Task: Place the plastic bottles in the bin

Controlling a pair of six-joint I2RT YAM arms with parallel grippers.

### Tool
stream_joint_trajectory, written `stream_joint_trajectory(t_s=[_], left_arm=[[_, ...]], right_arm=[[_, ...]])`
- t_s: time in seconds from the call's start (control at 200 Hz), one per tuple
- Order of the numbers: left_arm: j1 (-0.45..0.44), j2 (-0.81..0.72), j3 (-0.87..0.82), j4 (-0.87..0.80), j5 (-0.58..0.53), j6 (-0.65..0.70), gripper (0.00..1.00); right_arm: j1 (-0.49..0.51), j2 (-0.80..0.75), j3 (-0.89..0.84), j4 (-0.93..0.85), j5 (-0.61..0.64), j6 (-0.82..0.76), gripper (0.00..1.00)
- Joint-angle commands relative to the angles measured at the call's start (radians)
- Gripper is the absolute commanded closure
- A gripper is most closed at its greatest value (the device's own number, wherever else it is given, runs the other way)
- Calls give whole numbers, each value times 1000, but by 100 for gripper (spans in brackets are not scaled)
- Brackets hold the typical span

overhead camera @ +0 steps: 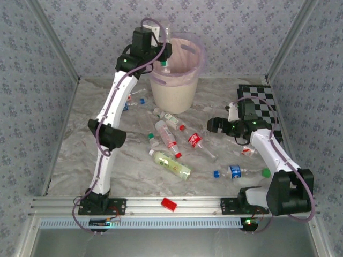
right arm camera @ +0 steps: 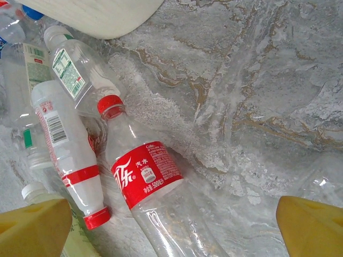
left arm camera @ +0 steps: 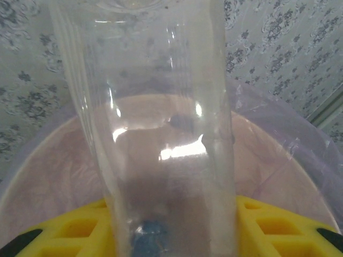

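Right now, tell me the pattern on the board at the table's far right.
Black-and-white chequers on the board, best seen in the top external view.

A red-label bottle (right arm camera: 147, 176) lies between the right gripper's (right arm camera: 171, 227) wide jaws, white bottle (right arm camera: 64, 144) against it, bare table (right arm camera: 257, 107) opposite. A clear bottle (left arm camera: 161, 107) fills the left gripper (left arm camera: 171, 235); beyond, the bin (left arm camera: 278, 139) gapes.

The left pincer (overhead camera: 162, 55) holds a clear bottle (overhead camera: 164, 65) at the near-left rim of the pink-lined bin (overhead camera: 172, 95). More bottles lie scattered on the marbled table (overhead camera: 69, 150), among them a red-labelled bottle (overhead camera: 196, 140) just beside the right pincer (overhead camera: 217, 126), which hangs with its jaws spread.
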Motion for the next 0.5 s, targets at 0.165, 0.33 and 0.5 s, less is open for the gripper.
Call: stream_joint_trajectory(t_s=[0.165,0.33,0.5], left_arm=[[9,85,12,-68,103,3,100],[10,124,-13,-118,121,94,95],[10,135,-43,-128,126,110,68]], right_arm=[[-2,0,18,-15,17,-6,0],[4,3,25,-27,14,-14,0],[8,0,21,-28,26,-15,0]])
